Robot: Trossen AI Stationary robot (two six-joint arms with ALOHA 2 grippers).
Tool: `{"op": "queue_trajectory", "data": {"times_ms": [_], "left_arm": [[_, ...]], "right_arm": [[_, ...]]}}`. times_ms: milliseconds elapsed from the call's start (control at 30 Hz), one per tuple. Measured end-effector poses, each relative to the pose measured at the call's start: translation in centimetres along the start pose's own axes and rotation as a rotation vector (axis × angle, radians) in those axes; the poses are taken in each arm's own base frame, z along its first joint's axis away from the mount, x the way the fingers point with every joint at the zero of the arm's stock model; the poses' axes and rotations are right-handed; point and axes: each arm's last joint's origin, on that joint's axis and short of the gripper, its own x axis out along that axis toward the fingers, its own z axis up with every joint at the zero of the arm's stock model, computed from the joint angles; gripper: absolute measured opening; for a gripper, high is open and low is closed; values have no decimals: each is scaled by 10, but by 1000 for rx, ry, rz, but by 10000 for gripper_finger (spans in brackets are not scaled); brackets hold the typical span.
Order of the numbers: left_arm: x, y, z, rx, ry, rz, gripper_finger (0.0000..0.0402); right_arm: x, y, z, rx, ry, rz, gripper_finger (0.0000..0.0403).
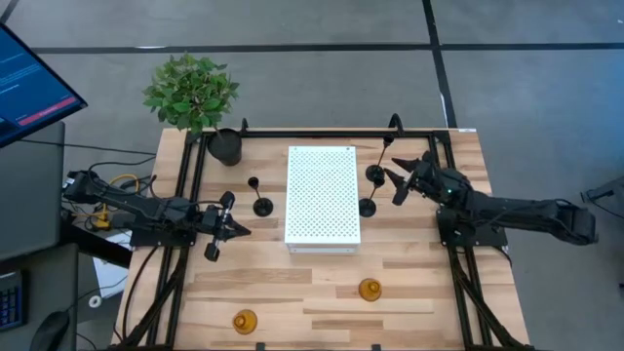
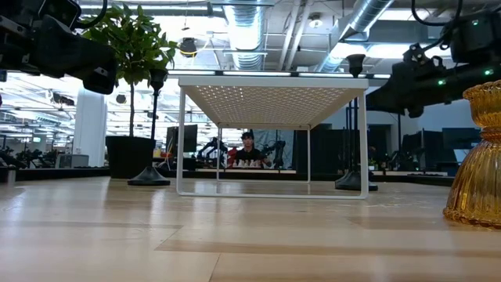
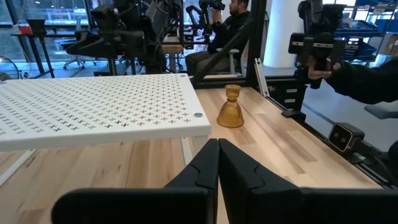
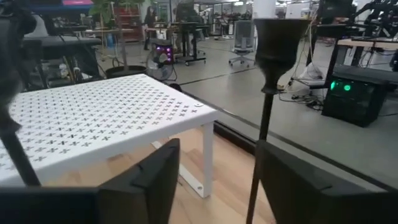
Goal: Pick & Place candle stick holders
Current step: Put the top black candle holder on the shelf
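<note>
From above I see my right arm reaching in from three o'clock, stretched low across the table edge, its right gripper (image 1: 398,182) spread wide with nothing pinched; in the right wrist view the black holder (image 4: 267,93) stands upright between the two fingers (image 4: 149,177), apart from both. That holder (image 1: 375,174) sits just off the white perforated rack's (image 1: 323,195) two o'clock corner, with a second black holder (image 1: 367,207) close beside it at the rack's three o'clock edge. My left arm lies in from nine o'clock, its left gripper (image 1: 232,229) pressed together and empty, resting over the wood short of the rack's eight o'clock corner; the left wrist view shows its fingertips (image 3: 217,165) meeting. One more black holder stands at the rack's nine o'clock side. One amber holder (image 1: 370,290) sits at about five o'clock of the rack, another (image 1: 244,321) near the table's seven o'clock edge. The table (image 1: 409,283) is pale wood planks with black frame rails. A potted plant (image 1: 195,97) stands at the eleven o'clock corner. In the low view the room behind is an open workshop with ducts overhead and a seated person (image 2: 249,149) visible under the rack.
</note>
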Motion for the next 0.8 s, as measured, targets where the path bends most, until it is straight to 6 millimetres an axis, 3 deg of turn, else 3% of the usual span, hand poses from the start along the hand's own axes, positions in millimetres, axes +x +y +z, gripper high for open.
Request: {"op": "queue_trajectory", "data": {"times_ms": [200, 500, 800], "left_arm": [[0, 0, 0, 0, -1, 0, 10], [0, 0, 0, 0, -1, 0, 10], [0, 0, 0, 0, -1, 0, 10]], "right_arm": [[6, -1, -1, 28, -10, -72, 213], [15, 2, -2, 37, -40, -71, 168], [39, 5, 6, -2, 16, -89, 142]]}}
